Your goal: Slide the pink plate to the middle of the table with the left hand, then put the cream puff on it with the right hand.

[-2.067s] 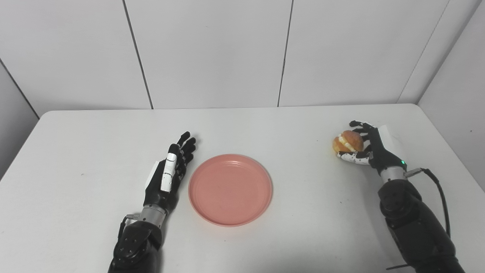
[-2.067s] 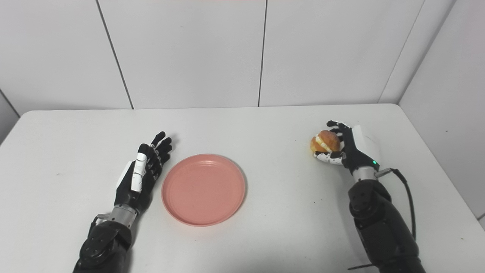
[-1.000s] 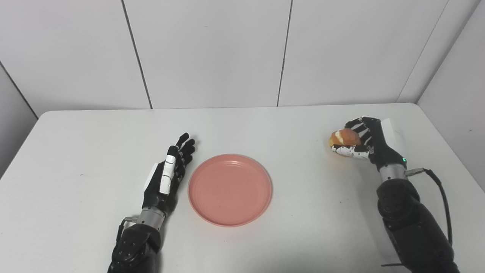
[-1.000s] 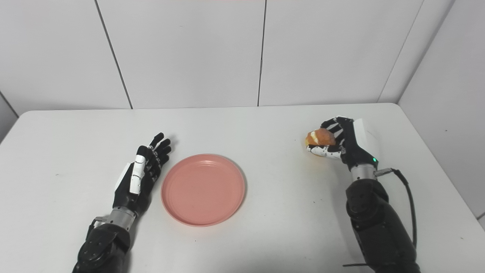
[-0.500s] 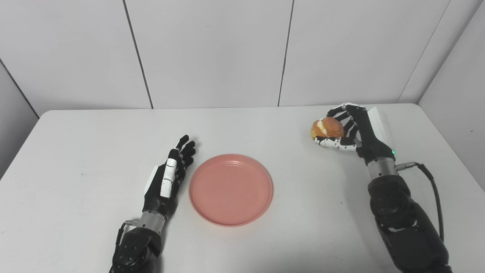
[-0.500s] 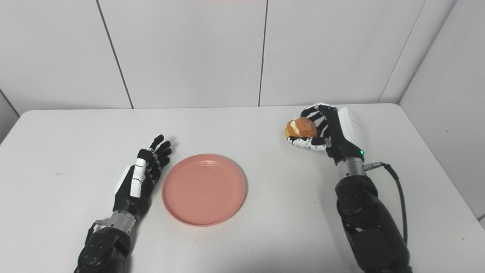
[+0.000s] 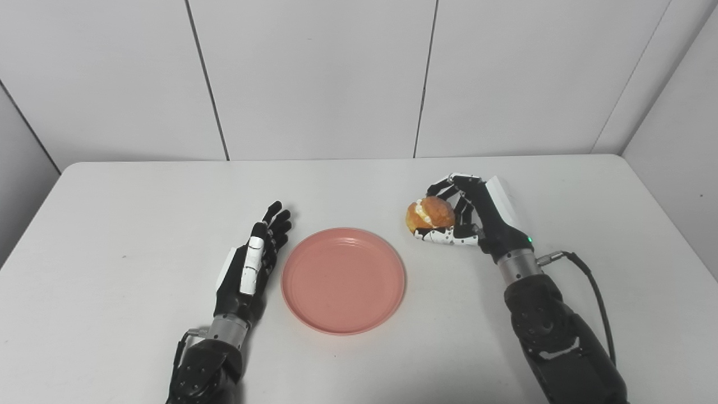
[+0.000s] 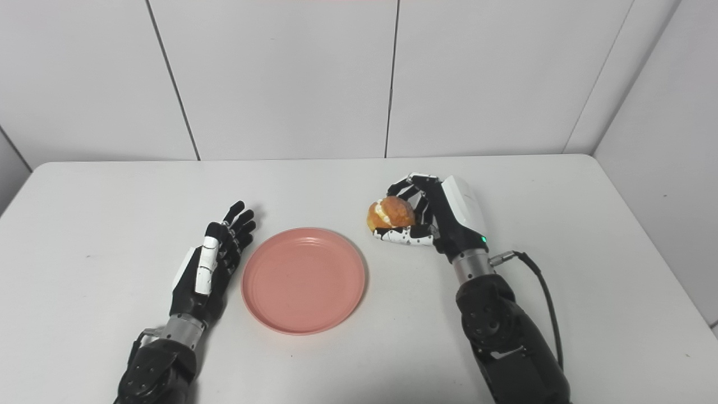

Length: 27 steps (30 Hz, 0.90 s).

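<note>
Since the puff (image 7: 431, 214) looks soft and crushable, the right hand (image 7: 468, 216) cups it lightly at the plate's (image 7: 343, 279) two o'clock; the left hand (image 7: 249, 268) rests spread on the desk (image 7: 112, 235).

The plate (image 7: 343, 279) lies flat on the tabletop (image 7: 112, 224), a little below the frame's centre; the left hand (image 7: 251, 265) lies just beside the plate's left rim, its fingers (image 7: 275, 216) pointing toward the upper right; the right hand (image 7: 477, 219) is at centre right, above and to the right of the plate's upper-right rim; the cream puff (image 7: 429, 214) sits within its grasp on the hand's left side, raised off the tabletop, just outside the plate's edge; the wall panels (image 7: 314, 78) stand behind the tabletop, across the upper frame.
</note>
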Available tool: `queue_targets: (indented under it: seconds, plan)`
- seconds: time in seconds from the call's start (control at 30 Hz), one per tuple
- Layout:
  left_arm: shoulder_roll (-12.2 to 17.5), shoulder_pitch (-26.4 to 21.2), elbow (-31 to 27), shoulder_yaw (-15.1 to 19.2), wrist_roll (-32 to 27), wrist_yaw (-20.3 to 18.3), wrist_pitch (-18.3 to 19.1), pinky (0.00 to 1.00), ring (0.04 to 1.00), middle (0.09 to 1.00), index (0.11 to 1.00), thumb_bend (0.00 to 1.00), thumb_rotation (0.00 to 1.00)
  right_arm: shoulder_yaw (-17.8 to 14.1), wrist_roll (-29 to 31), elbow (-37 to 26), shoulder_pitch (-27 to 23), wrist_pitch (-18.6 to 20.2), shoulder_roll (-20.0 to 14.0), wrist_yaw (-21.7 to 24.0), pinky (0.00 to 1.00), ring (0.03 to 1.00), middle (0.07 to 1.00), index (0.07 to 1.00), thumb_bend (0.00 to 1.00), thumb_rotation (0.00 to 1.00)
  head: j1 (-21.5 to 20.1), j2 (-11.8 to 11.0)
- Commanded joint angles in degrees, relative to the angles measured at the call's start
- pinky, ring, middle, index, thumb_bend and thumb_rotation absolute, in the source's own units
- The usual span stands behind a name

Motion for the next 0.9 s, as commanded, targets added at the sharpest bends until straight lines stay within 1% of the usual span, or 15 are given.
queue_targets:
  seconds: [0.0, 0.17, 0.2, 0.23, 0.3, 0.43, 0.53, 0.6, 0.67, 0.7, 0.8, 0.83, 0.87]
  plan:
    - [-0.7, 2.2, 1.2, -0.2, 0.4, 0.6, 3.1, 0.98, 0.952, 0.947, 0.926, 0.67, 1.00, 0.0, -0.2, -1.2, -1.0, -3.9, 0.1, -0.4, 0.15, 0.213, 0.470, 0.487, 0.52, 0.00, 0.1, 0.0]
    - [-0.7, 2.3, 0.9, -0.2, 0.6, 0.8, 3.4, 0.98, 0.954, 0.947, 0.927, 0.65, 1.00, 0.6, -0.1, -1.1, -0.7, -4.8, 1.0, 0.1, 0.17, 0.238, 0.471, 0.487, 0.52, 0.00, 0.4, 0.2]
    - [-0.7, 2.2, 1.1, -0.2, 0.6, 0.8, 3.2, 0.98, 0.953, 0.946, 0.926, 0.65, 1.00, 0.8, -0.1, -1.2, -0.6, -4.8, 1.2, 0.3, 0.19, 0.252, 0.472, 0.487, 0.52, 0.00, 0.4, 0.2]
    - [-0.6, 2.2, 1.3, -0.2, 0.6, 0.7, 3.0, 0.98, 0.953, 0.945, 0.926, 0.66, 1.00, 1.0, -0.2, -1.4, -0.5, -4.8, 1.4, 0.5, 0.21, 0.288, 0.432, 0.506, 0.52, 0.00, 0.4, 0.3]
    - [-0.5, 2.2, 1.4, -0.2, 0.4, 0.6, 3.1, 0.98, 0.952, 0.943, 0.925, 0.66, 1.00, 1.5, -0.4, -1.5, -0.4, -5.2, 1.9, 0.6, 0.26, 0.336, 0.421, 0.520, 0.51, 0.00, 0.4, 0.3]
    - [-0.6, 2.2, 1.1, -0.2, 0.6, 0.8, 3.6, 0.98, 0.949, 0.943, 0.925, 0.67, 1.00, 2.6, -0.3, -0.9, -0.2, -7.3, 2.6, 0.5, 0.27, 0.348, 0.421, 0.521, 0.51, 0.00, 0.7, 0.4]
    - [-0.7, 2.3, 1.1, -0.3, 0.8, 0.9, 3.3, 0.98, 0.948, 0.942, 0.922, 0.66, 1.00, 3.3, -0.6, -0.9, 0.1, -8.1, 3.0, 0.8, 0.27, 0.359, 0.428, 0.518, 0.51, 0.00, 1.0, 0.5]
    - [-0.8, 2.2, 1.4, -0.3, 0.9, 1.1, 3.0, 0.97, 0.944, 0.935, 0.917, 0.67, 1.00, 3.8, -0.8, -0.9, 0.4, -8.3, 3.3, 1.0, 0.31, 0.384, 0.438, 0.515, 0.52, 0.00, 1.1, 0.6]
    - [-0.8, 2.2, 1.3, -0.4, 0.9, 1.1, 3.1, 0.97, 0.943, 0.935, 0.917, 0.67, 1.00, 4.1, -1.2, -0.7, 0.5, -8.7, 3.6, 0.9, 0.31, 0.389, 0.438, 0.516, 0.52, 0.00, 1.2, 0.7]
    - [-0.9, 2.2, 1.2, -0.4, 0.9, 1.2, 3.3, 0.97, 0.944, 0.935, 0.918, 0.67, 1.00, 4.4, -2.2, -0.7, 0.6, -8.6, 3.7, 0.5, 0.30, 0.381, 0.434, 0.517, 0.52, 0.00, 1.2, 0.8]
    - [-0.9, 2.3, 0.6, -0.4, 0.7, 1.2, 3.7, 0.98, 0.948, 0.940, 0.922, 0.66, 1.00, 5.1, -5.4, -0.6, 0.8, -8.6, 3.9, -0.7, 0.21, 0.296, 0.420, 0.522, 0.51, 0.00, 1.6, 1.0]
    - [-0.9, 2.3, 0.5, -0.5, 0.9, 1.2, 3.7, 0.98, 0.948, 0.940, 0.922, 0.65, 1.00, 5.4, -6.0, -0.5, 0.9, -8.9, 4.0, -0.9, 0.21, 0.291, 0.421, 0.522, 0.51, 0.00, 1.7, 1.0]
    - [-1.0, 2.3, 0.3, -0.6, 1.0, 1.3, 3.8, 0.97, 0.950, 0.941, 0.924, 0.65, 1.00, 5.5, -6.2, -0.3, 1.0, -9.4, 4.2, -1.1, 0.31, 0.360, 0.440, 0.520, 0.51, 0.00, 1.8, 1.1]
